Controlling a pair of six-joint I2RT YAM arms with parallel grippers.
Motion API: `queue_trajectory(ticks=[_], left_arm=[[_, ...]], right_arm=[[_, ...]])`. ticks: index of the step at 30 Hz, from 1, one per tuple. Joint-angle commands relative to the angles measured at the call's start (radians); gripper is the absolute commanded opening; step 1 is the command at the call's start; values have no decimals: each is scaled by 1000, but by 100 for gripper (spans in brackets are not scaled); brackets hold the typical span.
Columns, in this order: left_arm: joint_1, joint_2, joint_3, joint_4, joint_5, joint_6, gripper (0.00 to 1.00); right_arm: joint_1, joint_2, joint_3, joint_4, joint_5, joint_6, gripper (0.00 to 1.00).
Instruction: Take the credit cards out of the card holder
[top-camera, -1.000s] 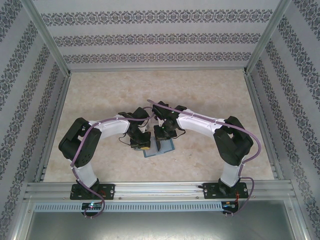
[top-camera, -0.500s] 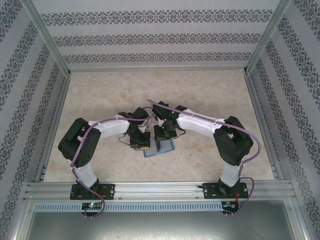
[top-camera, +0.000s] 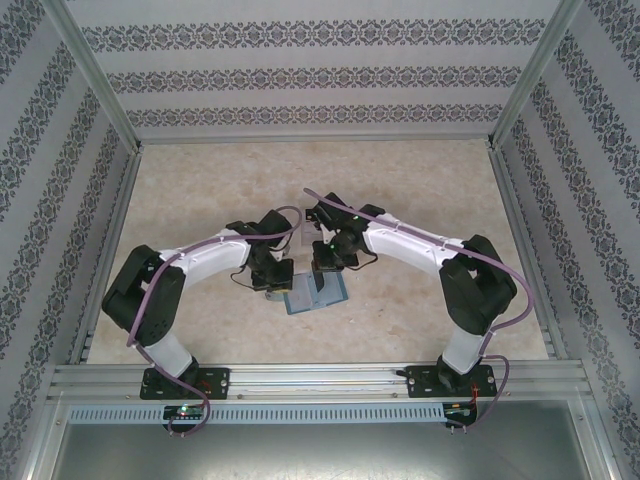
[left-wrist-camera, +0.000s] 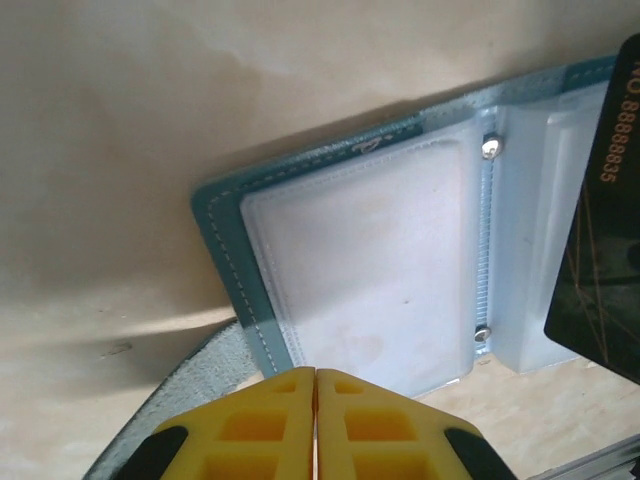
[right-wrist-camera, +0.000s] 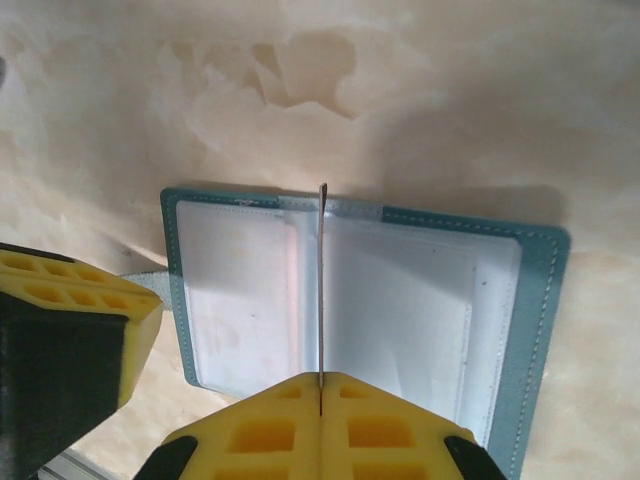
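Top external. Open card holder (top-camera: 335, 296) flat on the table (top-camera: 420, 190), lower centre of the frame. Left gripper (top-camera: 272, 284) at its left edge, right gripper (top-camera: 320, 270) over its middle. Too small here to read either pincer.

Left wrist. Yellow pads (left-wrist-camera: 260, 425) pressed together at the bottom edge, just past the holder's near rim. No telling of any thin flap nipped between them. Teal border and a frosted pocket across the centre, nothing visible inside that pocket. Dark credit card (left-wrist-camera: 600, 220) with printed digits at the right edge, raised above the right-hand pocket.

Right wrist. Pincer clamped on the credit card, seen edge-on as a thin dark line running up the centre from the pads, upright over the holder's fold. Far edge either in a sleeve or free: impossible to tell. Both pale pockets apparently bare, though possibly hiding a pale card behind frosted plastic. Yellow finger of the left gripper at lower left, beside the holder's left border.

Handling, as a judgement. Card: light, thin, stiff yet springy, slick on its faces. Best pinched across the faces near an edge, as here, and drawn along its own plane to avoid bending. Holder: light and floppy, likely to lift with the card unless pinned at a border.
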Motion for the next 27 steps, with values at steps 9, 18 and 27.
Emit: queue_trajectory(ticks=[9, 18, 27], left_arm=[[70, -63, -52, -1, -11, 4, 9], [89, -78, -79, 21, -12, 6, 9], [109, -119, -132, 47, -11, 7, 9]], right_arm=[[-26, 4, 160, -111, -13, -480, 0], [-41, 69, 286, -248, 22, -990, 0], [-61, 233, 559, -476, 167, -1337, 0]])
